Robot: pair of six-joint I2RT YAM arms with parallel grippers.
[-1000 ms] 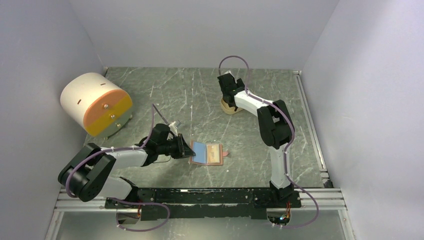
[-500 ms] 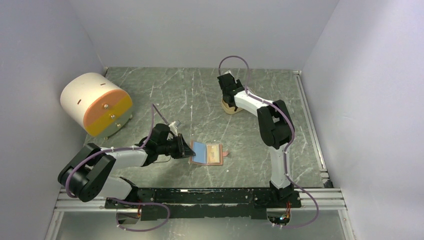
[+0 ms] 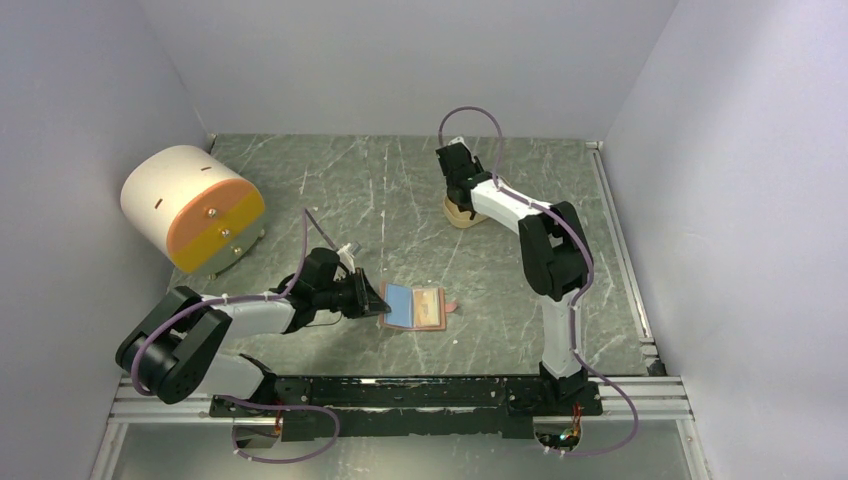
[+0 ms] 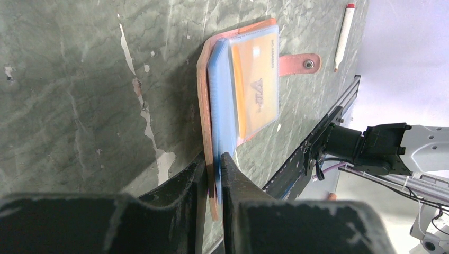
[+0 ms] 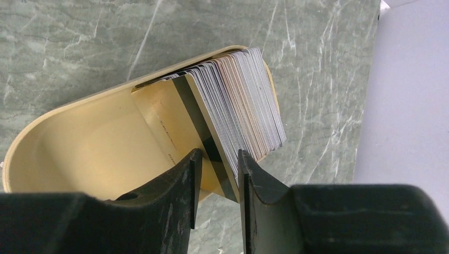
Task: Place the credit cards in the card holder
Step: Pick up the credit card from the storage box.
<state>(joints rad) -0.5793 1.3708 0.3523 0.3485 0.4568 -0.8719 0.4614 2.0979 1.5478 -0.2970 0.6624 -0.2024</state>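
Left end effector [image 4: 213, 159] is pinched tight on the left edge of the open card holder [image 3: 430, 308], near the middle of the desk [image 3: 330, 190]. One orange card [image 3: 399, 305] already lies in it. Right end effector [image 5: 218, 159] has a finger on each side of the front card in the stack [image 5: 249, 100] in the far tray [image 5: 79, 143]. It does not grip yet. Many cards are left.

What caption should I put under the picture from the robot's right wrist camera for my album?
The right gripper straddles the gold front card of the credit cards standing in a beige tray.
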